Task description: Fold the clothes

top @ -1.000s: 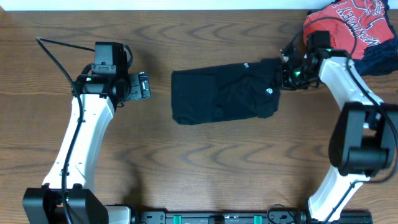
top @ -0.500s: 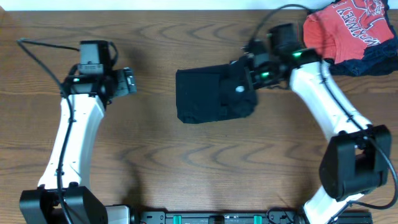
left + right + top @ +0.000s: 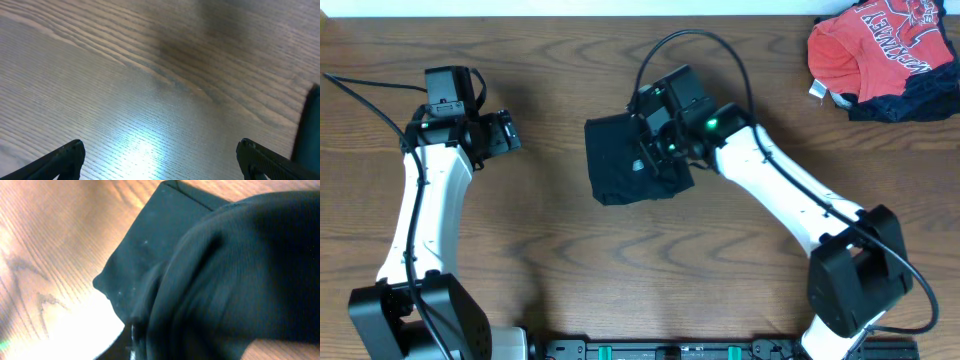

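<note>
the right gripper (image 3: 656, 148) sits on the right part of the black top (image 3: 613, 168). it is opening and letting go of a raised fold of it, as far as i can judge. in the right wrist view the fingers themselves are hidden under a hump of dark cloth that stands up off the flat layer, which only a grip just now loosening would explain. out from the gripper, the flat lower layer of the top runs left and a little toward the near side, and ends in a straight edge with a square corner on the bare table (image 3: 620, 270). the top lies mid-table as a compact bundle, slightly longer left to right than near to far and turned a little askew. the coming move turns on that leftward run: the fold being let go has to land on the flat layer with its edge matching the left edge, so the travel is along the top's long axis.

the right arm is plainly the nearer one. the left gripper (image 3: 503, 133) hangs well apart to the left with its jaws spread wide and nothing between them, and only a sliver of dark cloth shows at the right edge of its wrist view. a red shirt (image 3: 870, 40) lies at the far right corner, well clear.
</note>
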You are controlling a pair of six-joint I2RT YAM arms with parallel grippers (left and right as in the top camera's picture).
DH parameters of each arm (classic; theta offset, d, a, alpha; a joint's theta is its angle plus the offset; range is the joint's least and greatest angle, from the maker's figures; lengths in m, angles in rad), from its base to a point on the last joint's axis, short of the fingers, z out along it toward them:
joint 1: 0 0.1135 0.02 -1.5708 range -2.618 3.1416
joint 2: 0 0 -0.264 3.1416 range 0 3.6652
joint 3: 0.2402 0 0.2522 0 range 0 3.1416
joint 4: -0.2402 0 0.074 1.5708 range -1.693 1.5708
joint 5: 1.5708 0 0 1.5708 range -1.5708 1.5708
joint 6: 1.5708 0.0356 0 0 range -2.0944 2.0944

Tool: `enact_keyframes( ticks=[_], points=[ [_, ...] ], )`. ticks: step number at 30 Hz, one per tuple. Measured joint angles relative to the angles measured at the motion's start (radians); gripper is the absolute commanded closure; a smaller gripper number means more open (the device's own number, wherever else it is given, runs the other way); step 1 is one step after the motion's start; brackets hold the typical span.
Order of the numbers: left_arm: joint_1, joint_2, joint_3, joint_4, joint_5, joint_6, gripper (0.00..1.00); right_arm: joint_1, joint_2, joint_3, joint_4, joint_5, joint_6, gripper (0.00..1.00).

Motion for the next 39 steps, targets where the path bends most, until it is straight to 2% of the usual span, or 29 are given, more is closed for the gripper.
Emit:
enact_keyframes(
  ticks=[2, 10, 22, 24, 31, 32, 34, 39],
  points=[
    [0.0, 0.004, 0.0, 0.0, 0.0, -0.003, 0.02, 0.016, 0.012, 0.0, 0.009, 0.005, 0.004, 0.25],
    [0.0, 0.006, 0.0, 0.0, 0.003, -0.003, 0.02, 0.041, 0.026, 0.007, 0.01, 0.012, -0.003, 0.25],
    [0.0, 0.006, 0.0, 0.01, 0.003, -0.01, 0.02, 0.031, 0.026, 0.085, -0.174, 0.04, -0.018, 0.39],
    [0.0, 0.006, -0.003, 0.014, 0.003, -0.016, 0.02, 0.034, 0.026, 0.076, -0.173, 0.061, -0.023, 0.46],
    [0.0, 0.006, -0.028, 0.034, 0.003, -0.027, 0.02, 0.04, 0.079, 0.053, -0.156, 0.078, -0.031, 0.61],
    [0.0, 0.006, -0.028, 0.035, 0.003, -0.028, 0.02, 0.042, 0.09, 0.052, -0.156, 0.074, -0.033, 0.69],
    [0.0, 0.006, -0.028, 0.038, 0.003, -0.029, 0.02, 0.047, 0.108, 0.05, -0.158, 0.065, -0.036, 0.99],
    [0.002, 0.01, -0.029, 0.043, 0.003, -0.05, 0.02, 0.079, 0.122, 0.048, -0.161, 0.058, -0.033, 0.99]
  ],
)
